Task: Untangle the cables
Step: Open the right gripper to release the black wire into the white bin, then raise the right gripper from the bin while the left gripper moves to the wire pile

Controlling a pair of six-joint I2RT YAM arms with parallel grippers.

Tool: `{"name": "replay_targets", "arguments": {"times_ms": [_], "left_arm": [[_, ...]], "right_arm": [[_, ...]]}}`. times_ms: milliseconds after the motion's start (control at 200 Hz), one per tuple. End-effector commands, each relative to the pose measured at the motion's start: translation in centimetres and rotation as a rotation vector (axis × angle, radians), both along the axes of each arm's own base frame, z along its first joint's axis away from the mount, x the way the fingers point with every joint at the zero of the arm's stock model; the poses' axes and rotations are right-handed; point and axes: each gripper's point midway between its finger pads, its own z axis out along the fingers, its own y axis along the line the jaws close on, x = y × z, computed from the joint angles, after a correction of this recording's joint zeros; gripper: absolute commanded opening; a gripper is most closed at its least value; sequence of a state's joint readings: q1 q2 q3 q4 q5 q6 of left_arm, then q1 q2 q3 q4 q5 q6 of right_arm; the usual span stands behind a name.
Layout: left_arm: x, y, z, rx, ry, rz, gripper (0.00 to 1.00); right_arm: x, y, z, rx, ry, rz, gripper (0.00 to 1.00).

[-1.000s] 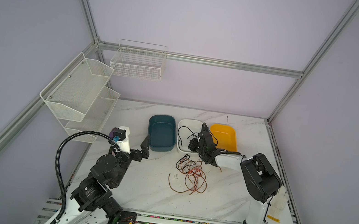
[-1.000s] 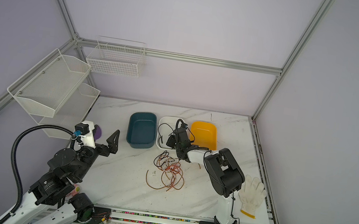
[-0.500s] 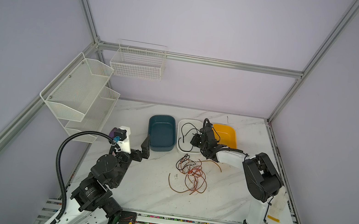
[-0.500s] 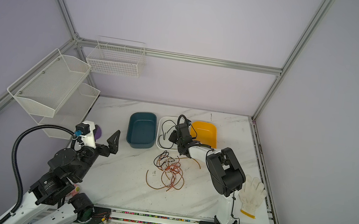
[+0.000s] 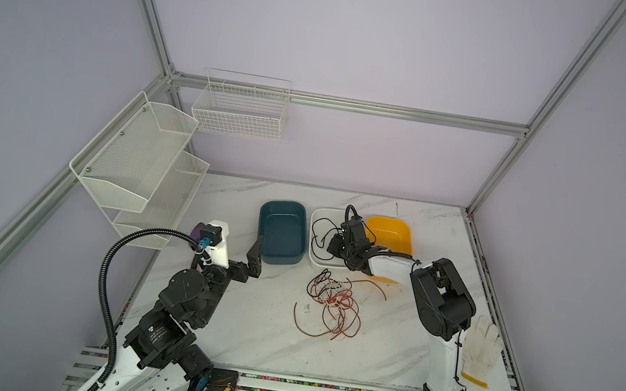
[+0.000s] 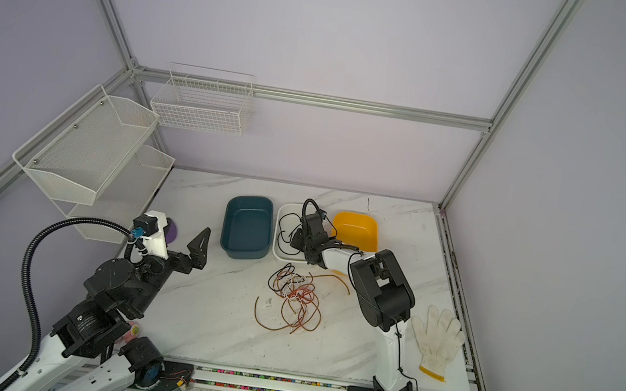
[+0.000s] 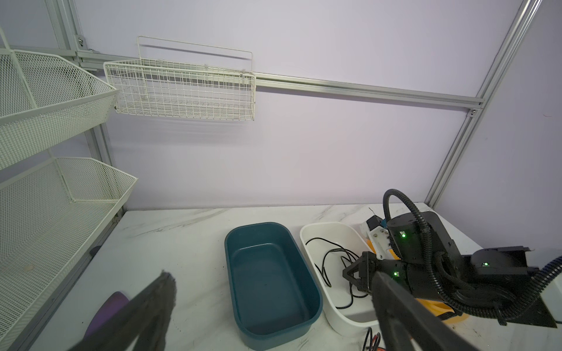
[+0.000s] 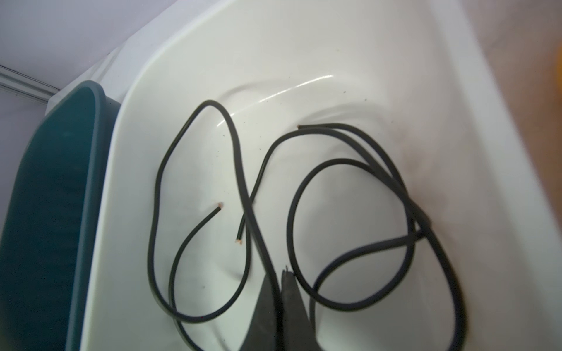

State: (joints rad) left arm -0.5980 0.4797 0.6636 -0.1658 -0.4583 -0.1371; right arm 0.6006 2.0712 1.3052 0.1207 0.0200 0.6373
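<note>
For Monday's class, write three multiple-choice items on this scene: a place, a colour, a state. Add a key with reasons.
1. Of the teal bin, white bin and yellow bin, which holds black cables?
A teal
B white
C yellow

2. The glove is:
A white
B black
C red

3. The left claw is:
A shut on a cable
B out of view
C open, empty

Key:
1 B, black loops lie on its white floor.
2 A, it is pale white cloth.
3 C, its fingers stand wide apart, gripping nothing.
</note>
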Motion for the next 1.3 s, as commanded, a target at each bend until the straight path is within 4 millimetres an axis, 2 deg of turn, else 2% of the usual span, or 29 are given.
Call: {"name": "replay_targets", "arguments": {"times_ms": [0, 30, 150, 300, 440, 665, 850, 1010, 1200, 1220, 1295], "left_arm": [[0.1, -0.4, -0.2, 0.011, -0.010, -0.015, 1.00], [0.1, -0.4, -0.1, 0.013, -0.011, -0.015, 1.00], [0.1, -0.5, -0.1, 0.013, -0.010, -0.020, 1.00], [0.1, -0.5, -0.2, 0.015, -0.009, -0.018, 1.00], [0.1, -0.4, -0.2, 0.015, -0.010, -0.012, 1.00], [0.1, -0.5, -0.3, 0.019, -0.005, -0.016, 1.00], [0.1, -0.7, -0.4, 0.021, -0.003, -0.022, 1.00], [0.4, -1.2, -0.8, 0.031, 0.015, -0.042, 1.00], [0.8, -3.0, -1.7, 0.072, 0.070, -0.108, 1.00], [0.8, -3.2, -1.9, 0.079, 0.080, -0.113, 1.00], [1.1, -4.2, -2.7, 0.104, 0.120, -0.146, 1.00]], "right_arm": [[-0.2, -0.7, 1.5, -0.024, -0.017, -0.002, 0.00], [-0.3, -0.6, 2.0, -0.022, -0.028, 0.006, 0.00], [-0.3, -0.6, 3.3, -0.012, -0.041, 0.012, 0.13], [-0.3, -0.8, 4.7, -0.022, -0.060, 0.010, 0.25], [-0.4, -1.4, 6.2, -0.030, -0.081, -0.002, 0.31], [-1.5, -2.5, 10.3, -0.028, -0.170, 0.010, 0.43], [-4.3, -3.5, 12.5, 0.007, -0.229, 0.066, 0.49], [-7.3, -3.9, 12.3, 0.013, -0.228, 0.126, 0.51], [-11.7, -4.2, 12.7, 0.027, -0.276, 0.220, 0.53], [-12.3, -4.4, 13.6, 0.036, -0.301, 0.221, 0.54], [-13.9, -5.5, 14.1, 0.041, -0.333, 0.220, 0.58]]}}
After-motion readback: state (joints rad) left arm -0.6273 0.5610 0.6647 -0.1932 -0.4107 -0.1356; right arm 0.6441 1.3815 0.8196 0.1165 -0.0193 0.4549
